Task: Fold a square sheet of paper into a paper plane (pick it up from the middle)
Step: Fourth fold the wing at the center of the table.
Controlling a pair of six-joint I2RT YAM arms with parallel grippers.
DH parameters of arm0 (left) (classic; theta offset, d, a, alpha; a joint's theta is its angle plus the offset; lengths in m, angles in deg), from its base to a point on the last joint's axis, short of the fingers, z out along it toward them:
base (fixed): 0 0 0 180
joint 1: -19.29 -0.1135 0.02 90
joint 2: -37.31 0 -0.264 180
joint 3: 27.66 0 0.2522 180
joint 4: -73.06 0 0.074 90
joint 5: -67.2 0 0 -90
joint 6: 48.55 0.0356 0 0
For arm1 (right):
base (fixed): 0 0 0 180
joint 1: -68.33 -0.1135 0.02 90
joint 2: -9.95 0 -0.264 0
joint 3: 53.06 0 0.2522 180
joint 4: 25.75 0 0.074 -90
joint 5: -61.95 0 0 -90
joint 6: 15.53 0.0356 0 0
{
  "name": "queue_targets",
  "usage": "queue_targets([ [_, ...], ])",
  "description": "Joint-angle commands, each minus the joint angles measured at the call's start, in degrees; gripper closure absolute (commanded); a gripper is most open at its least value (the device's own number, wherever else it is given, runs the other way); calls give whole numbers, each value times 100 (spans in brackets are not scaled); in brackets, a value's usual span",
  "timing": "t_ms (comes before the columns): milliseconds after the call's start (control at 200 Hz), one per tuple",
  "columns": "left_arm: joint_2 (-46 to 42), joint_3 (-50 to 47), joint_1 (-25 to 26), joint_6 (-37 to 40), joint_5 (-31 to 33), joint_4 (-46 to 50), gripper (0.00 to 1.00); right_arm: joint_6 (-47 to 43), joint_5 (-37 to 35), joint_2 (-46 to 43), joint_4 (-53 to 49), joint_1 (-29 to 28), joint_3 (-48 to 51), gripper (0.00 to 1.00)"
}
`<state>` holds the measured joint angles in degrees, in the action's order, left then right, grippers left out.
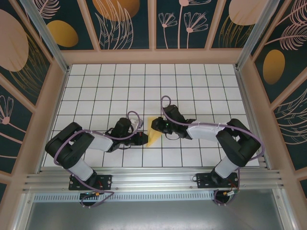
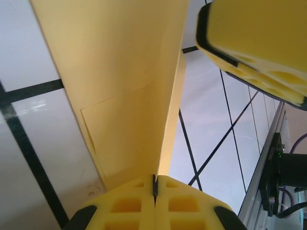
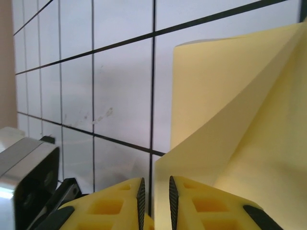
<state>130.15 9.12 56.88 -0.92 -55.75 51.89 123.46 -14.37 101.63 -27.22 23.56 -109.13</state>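
The square sheet of paper [image 1: 154, 138] is yellow and folded along a centre crease into a narrow, plane-like wedge. It is held up off the table between my two grippers. My left gripper [image 1: 145, 139] is shut on its lower edge; in the left wrist view the jaws [image 2: 155, 184] pinch the crease and the paper [image 2: 120, 72] fans upward. My right gripper [image 1: 156, 126] sits at the paper's far end. In the right wrist view its fingertips [image 3: 155, 191] stand slightly apart, with the edge of the paper [image 3: 230, 120] in the gap. One right finger [image 2: 259, 43] shows at the top right of the left wrist view.
The white gridded table [image 1: 192, 91] stretches behind and to both sides. Wooden walls with patterned panels [image 1: 57, 96] enclose it. An aluminium rail [image 1: 153, 182] runs along the near edge. The left arm's wrist housing [image 3: 26, 177] lies close to the right fingers.
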Motion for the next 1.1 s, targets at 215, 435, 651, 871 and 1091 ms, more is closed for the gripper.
queue_targets([
  [215, 75, -176, -103, -313, -14, -364, 100, 68, 497, 648, 568, -45, -303, 78],
  [435, 124, -274, -126, -456, 157, -445, 100, 50, 497, 886, 500, -14, -488, 77],
  [651, 183, -327, -171, -546, 215, -472, 100, 68, 514, 1026, 546, -6, -522, 76],
  [871, 234, -351, -224, -628, 168, -502, 100, 43, 550, 1130, 524, 4, -619, 76],
  [1091, 301, -292, -268, -558, 134, -258, 100, 4, 444, 1230, 344, 30, -700, 76],
])
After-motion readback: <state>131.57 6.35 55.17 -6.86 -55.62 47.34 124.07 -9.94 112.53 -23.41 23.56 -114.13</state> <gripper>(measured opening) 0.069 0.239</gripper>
